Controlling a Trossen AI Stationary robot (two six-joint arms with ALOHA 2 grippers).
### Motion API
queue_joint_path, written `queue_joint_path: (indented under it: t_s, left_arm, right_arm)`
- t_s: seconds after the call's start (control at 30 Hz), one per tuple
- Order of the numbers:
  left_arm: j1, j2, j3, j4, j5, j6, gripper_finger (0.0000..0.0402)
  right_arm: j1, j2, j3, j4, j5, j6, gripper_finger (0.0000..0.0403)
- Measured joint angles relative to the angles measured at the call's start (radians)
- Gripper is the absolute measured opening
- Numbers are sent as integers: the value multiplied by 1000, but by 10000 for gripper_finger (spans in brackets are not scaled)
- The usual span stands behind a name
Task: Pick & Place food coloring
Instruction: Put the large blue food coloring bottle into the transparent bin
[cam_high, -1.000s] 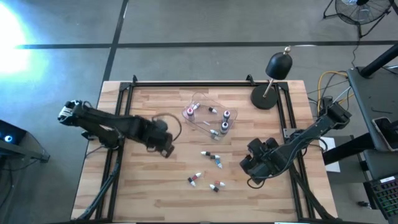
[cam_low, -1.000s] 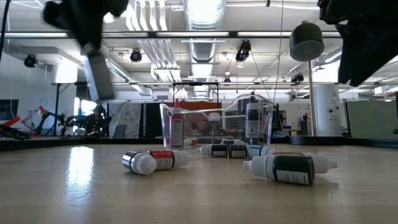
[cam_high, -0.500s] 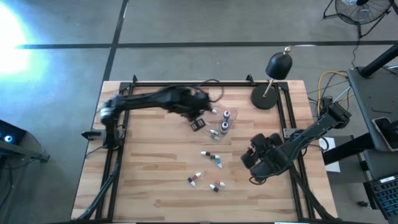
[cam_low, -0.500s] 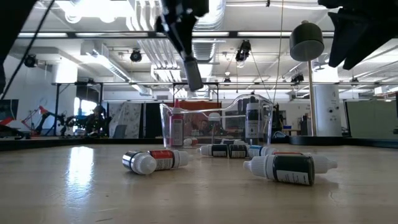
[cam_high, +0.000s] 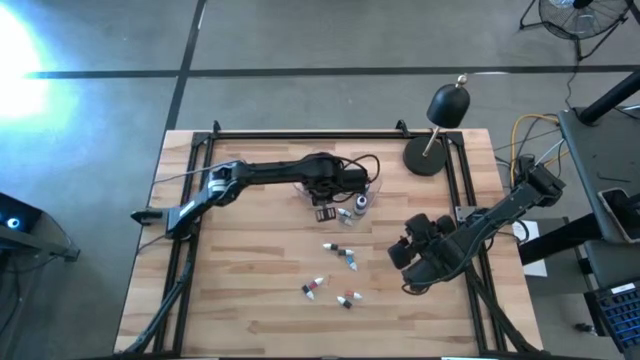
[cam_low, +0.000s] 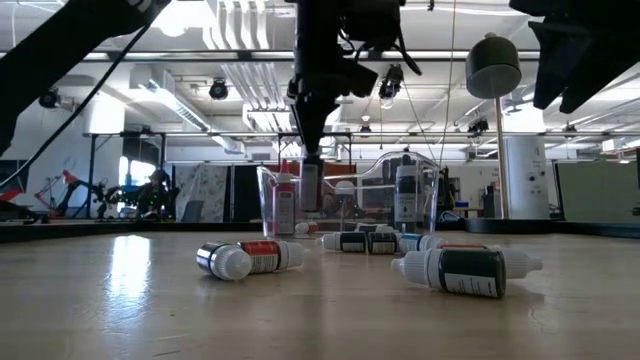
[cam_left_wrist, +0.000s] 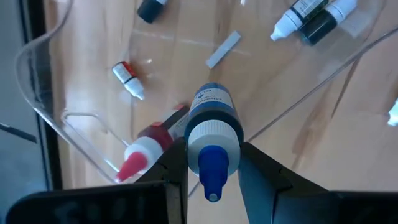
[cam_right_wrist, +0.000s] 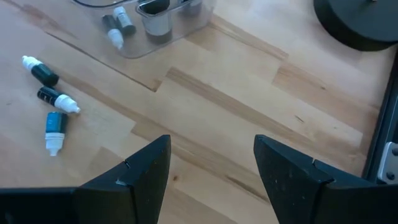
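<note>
The blue-capped bottle (cam_left_wrist: 211, 134) bears a printed label, too blurred to read.

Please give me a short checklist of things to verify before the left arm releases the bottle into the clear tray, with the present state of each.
1. Grip: the left gripper is shut on the blue-capped bottle. Ok.
2. Position: in the high view the left gripper sits at the near edge of the clear tray; whether the bottle is fully inside cannot tell.
3. Landing spot: a pink-capped bottle stands beside it, not beneath. Ok.
4. Height above the tray floor: cannot tell.
5. Right gripper: open, empty, apart from the tray. Ok.
6. Loose bottles on the table lie outside the drop path. Ok.
</note>
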Motion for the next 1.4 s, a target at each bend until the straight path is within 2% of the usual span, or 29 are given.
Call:
queue_joint_path:
  t_s: [0.23,0.37,0.67,1.1,1.2,1.4]
  left_arm:
    - [0,2,-2,27,21,-76,69]
    - [3,1,-40,65,83,-114,69]
    - [14,-3,-123,68,77,-143,69]
    - [39,-72,-244,146,71,-126,71]
    - [39,-73,-255,146,70,-117,85]
    - [39,-80,-262,151,56,-106,141]
  right_arm:
    - [0,0,-16,0,-5,48,224]
    - [0,0,-19,0,-5,50,224]
    - [0,0,-20,1,-8,50,224]
    - [0,0,-31,4,-7,50,224]
    - [0,0,-35,4,-7,50,224]
    - [0,0,-39,4,-7,50,224]
